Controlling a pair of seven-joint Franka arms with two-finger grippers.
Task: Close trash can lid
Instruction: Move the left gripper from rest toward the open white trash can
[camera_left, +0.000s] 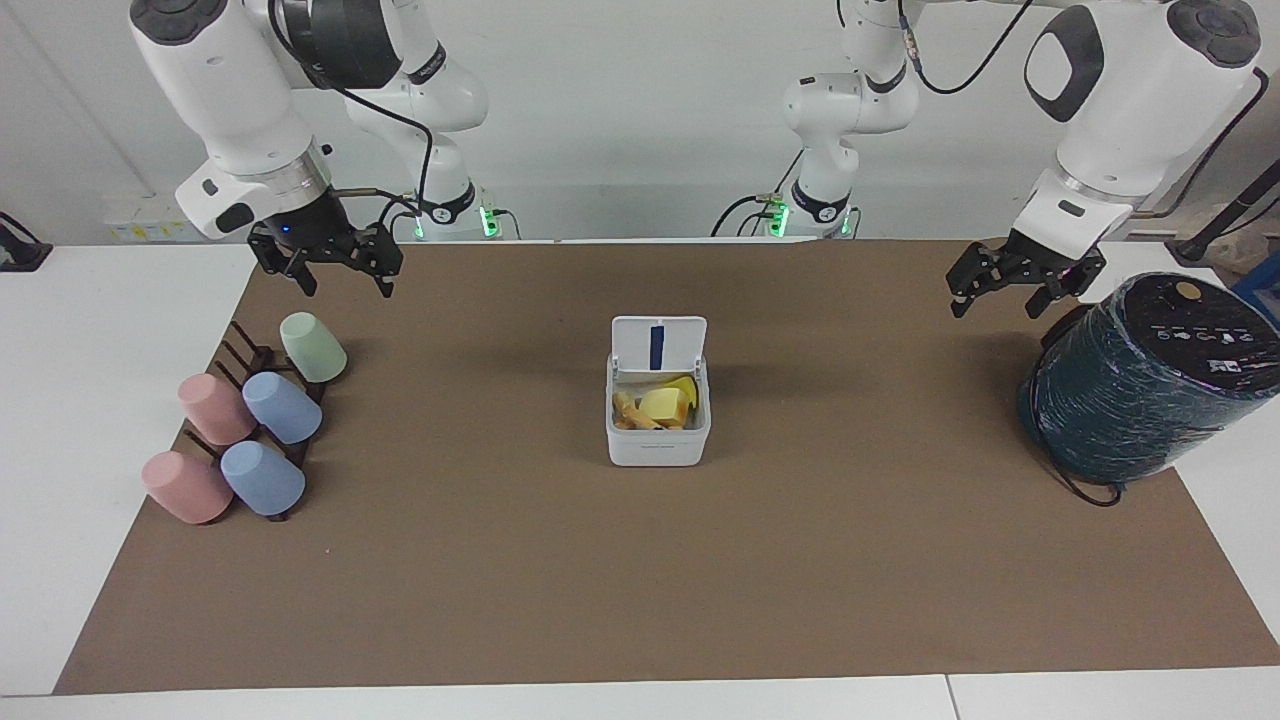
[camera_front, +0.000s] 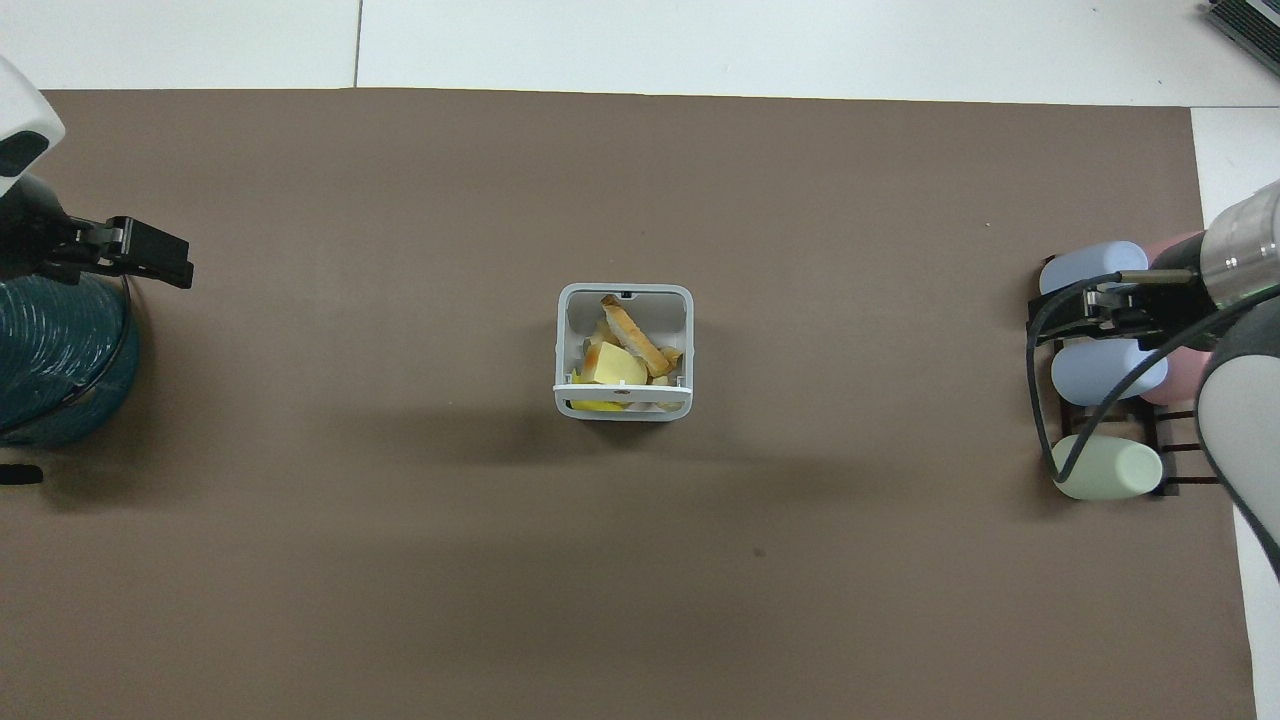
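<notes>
Left gripper (camera_left: 1025, 286) hangs with fingers spread over the mat's edge near the robots, just beside the dark wrapped cylinder (camera_left: 1150, 380) at the left arm's end. Right gripper (camera_left: 335, 268) also spread, holding nothing, up over the cup rack (camera_left: 262, 400) at the right arm's end. Trash can (camera_left: 657, 420) sits mid-mat, well apart from both. Lid (camera_left: 658, 345) stands upright, open, hinged on the wall nearer the robots, blue strip showing. Yellow and tan scraps (camera_left: 655, 405) inside the bin.
</notes>
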